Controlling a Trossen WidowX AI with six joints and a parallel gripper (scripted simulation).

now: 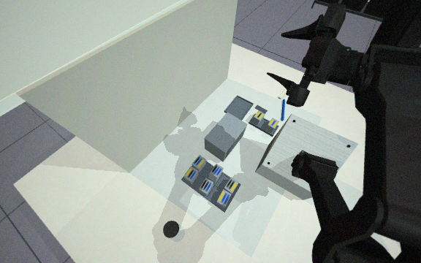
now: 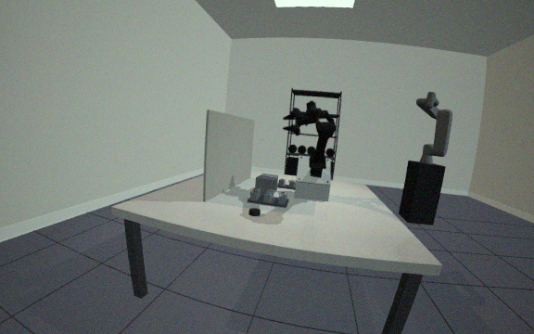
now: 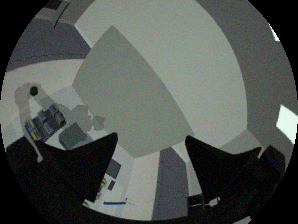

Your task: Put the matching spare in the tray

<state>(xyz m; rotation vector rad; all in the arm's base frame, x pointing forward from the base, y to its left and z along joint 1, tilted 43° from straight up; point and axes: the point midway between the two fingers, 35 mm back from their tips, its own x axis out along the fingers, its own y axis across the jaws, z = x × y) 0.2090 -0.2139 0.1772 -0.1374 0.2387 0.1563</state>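
Note:
My gripper (image 1: 275,55) (image 2: 285,123) (image 3: 152,139) is open and empty, raised high above the table. A dark rack (image 1: 212,197) holds several small grey spares, one of them a spare (image 1: 224,198) with yellow and blue bars; others show black and blue or yellow and black bars. A smaller dark rack (image 1: 263,126) holds two similar units (image 1: 259,115) (image 1: 273,123); which is the mounted unit, I cannot tell. No code is readable. A flat grey rimmed piece, apparently the tray (image 1: 238,107) (image 3: 114,169), lies empty behind a grey block (image 1: 225,136) (image 2: 266,182) (image 3: 73,136).
A tall pale panel (image 1: 134,84) (image 2: 229,158) (image 3: 130,95) stands along one side. A pale box (image 1: 309,142) (image 2: 312,190) stands beside the smaller rack. A blue stick (image 1: 283,109) (image 3: 114,203) and a black disc (image 1: 171,229) (image 2: 254,211) (image 3: 34,91) are on the table.

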